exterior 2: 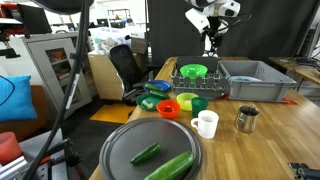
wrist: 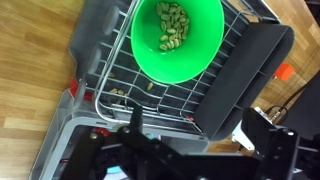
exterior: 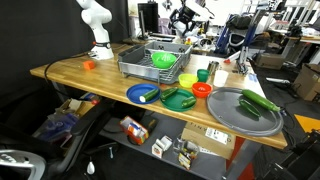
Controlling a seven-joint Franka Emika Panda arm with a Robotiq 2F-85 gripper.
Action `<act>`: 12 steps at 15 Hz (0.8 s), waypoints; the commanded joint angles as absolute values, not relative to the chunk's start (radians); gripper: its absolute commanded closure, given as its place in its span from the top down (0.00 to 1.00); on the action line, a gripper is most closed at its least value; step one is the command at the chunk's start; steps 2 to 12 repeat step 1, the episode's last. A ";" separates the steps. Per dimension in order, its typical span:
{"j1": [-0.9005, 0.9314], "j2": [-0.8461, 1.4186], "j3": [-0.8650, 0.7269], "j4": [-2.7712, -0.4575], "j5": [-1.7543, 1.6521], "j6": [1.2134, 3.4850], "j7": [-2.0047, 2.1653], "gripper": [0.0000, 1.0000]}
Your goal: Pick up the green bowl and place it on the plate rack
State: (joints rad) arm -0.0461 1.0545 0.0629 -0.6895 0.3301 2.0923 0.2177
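The green bowl sits inside the plate rack, on its wire grid, and holds several small pale green pieces. It shows in both exterior views, resting in the grey plate rack. My gripper is open and empty, well above the rack and apart from the bowl. It hangs high over the rack in both exterior views.
In front of the rack are a blue plate, a flat dark green dish, a red-orange bowl and a paler yellow-green bowl. A round grey tray holds cucumbers. A white mug and a metal cup stand nearby.
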 commanded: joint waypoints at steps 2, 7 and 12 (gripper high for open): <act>-0.046 1.055 0.063 -0.690 0.330 2.092 0.218 1.00; -0.046 1.055 0.063 -0.690 0.330 2.092 0.218 1.00; -0.046 1.055 0.063 -0.690 0.330 2.092 0.218 1.00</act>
